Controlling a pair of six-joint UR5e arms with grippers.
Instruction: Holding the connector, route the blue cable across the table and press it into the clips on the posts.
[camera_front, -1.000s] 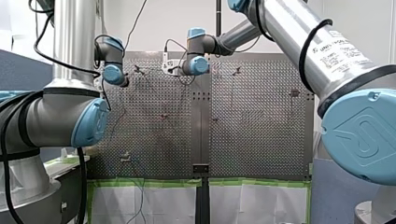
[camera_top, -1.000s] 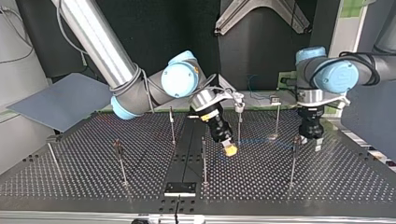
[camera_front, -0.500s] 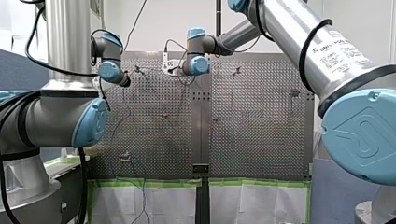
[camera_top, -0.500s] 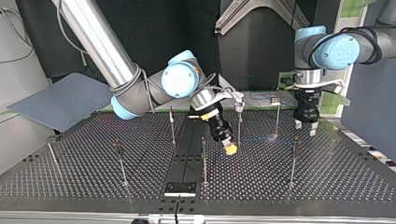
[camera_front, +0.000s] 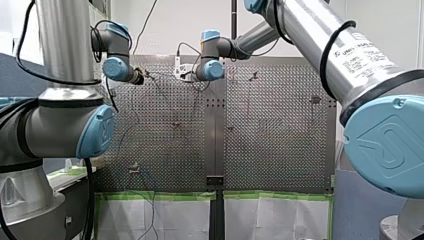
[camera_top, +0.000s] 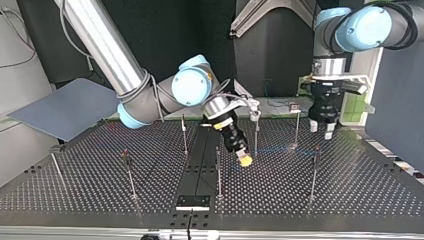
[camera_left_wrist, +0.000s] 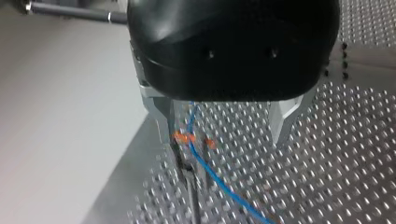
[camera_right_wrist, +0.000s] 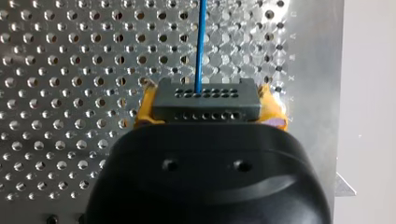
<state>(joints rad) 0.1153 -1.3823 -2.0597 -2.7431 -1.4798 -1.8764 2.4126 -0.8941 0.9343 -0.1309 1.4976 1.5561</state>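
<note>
My right gripper is shut on the dark grey connector, yellow pads on both of its sides. The blue cable leaves the connector straight ahead. In the top view this gripper hangs low over the table's middle, and the cable runs toward the view's right. My left gripper is open, its metal fingers apart above a post with an orange clip; the cable passes through the clip. In the top view my left gripper hovers above the posts at the right.
Several thin posts stand on the perforated table, among them one just in front of my right gripper, one beside it and one at the top view's right. A small black plate lies at the near edge.
My left gripper has risen away from the post at the top view's right, open and empty. My right gripper with the connector has hardly moved.
</note>
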